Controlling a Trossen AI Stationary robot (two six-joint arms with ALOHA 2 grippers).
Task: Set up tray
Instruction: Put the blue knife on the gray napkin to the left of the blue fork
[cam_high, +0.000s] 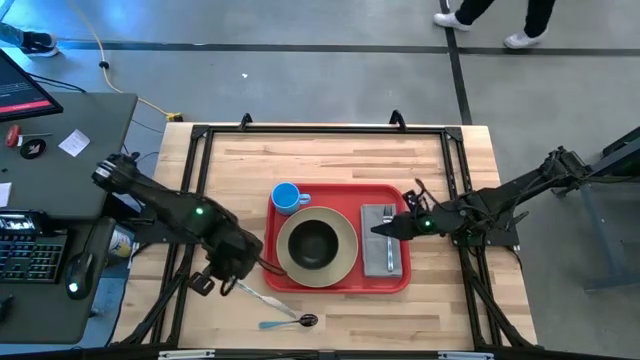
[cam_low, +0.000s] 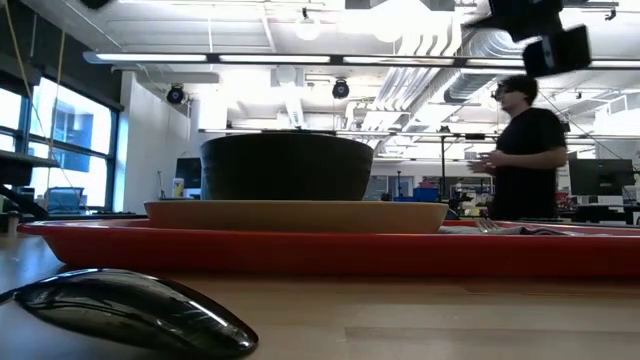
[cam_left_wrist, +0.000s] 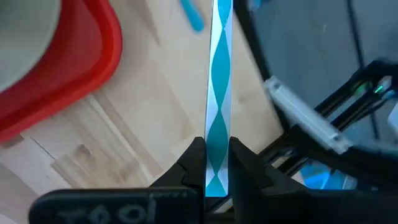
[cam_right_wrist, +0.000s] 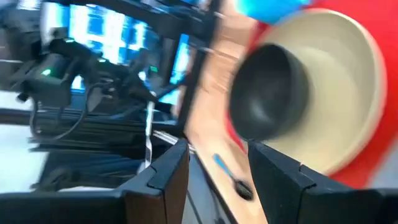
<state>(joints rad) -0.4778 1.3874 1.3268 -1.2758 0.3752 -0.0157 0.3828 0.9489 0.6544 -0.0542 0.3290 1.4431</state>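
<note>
The red tray (cam_high: 395, 280) lies mid-table and carries a blue cup (cam_high: 286, 197), a beige plate (cam_high: 340, 262) with a black bowl (cam_high: 314, 243), and a grey napkin (cam_high: 381, 262) with a fork (cam_high: 389, 240) on it. My left gripper (cam_high: 233, 272) is off the tray's near-left corner, shut on a thin silvery utensil (cam_high: 270, 302) that looks teal-and-white in the left wrist view. A blue-handled spoon (cam_high: 285, 322) lies on the table beside the utensil's far end. My right gripper (cam_high: 380, 229) is open over the napkin's left edge and touches nothing. My left gripper (cam_left_wrist: 216, 168) pinches the thin utensil's end (cam_left_wrist: 217, 140) between its two fingers. The utensil (cam_left_wrist: 219, 68) runs straight out from the fingers, in line with them, over the table toward the near edge. Whether its far end rests on the wood I cannot tell.
A black frame (cam_high: 200, 160) borders the wooden table (cam_high: 330, 155). There is bare wood beyond the tray and along the near edge to the right of the spoon. A desk with a keyboard (cam_high: 25, 255) stands left of the table. A person (cam_low: 525, 150) stands in the room behind.
</note>
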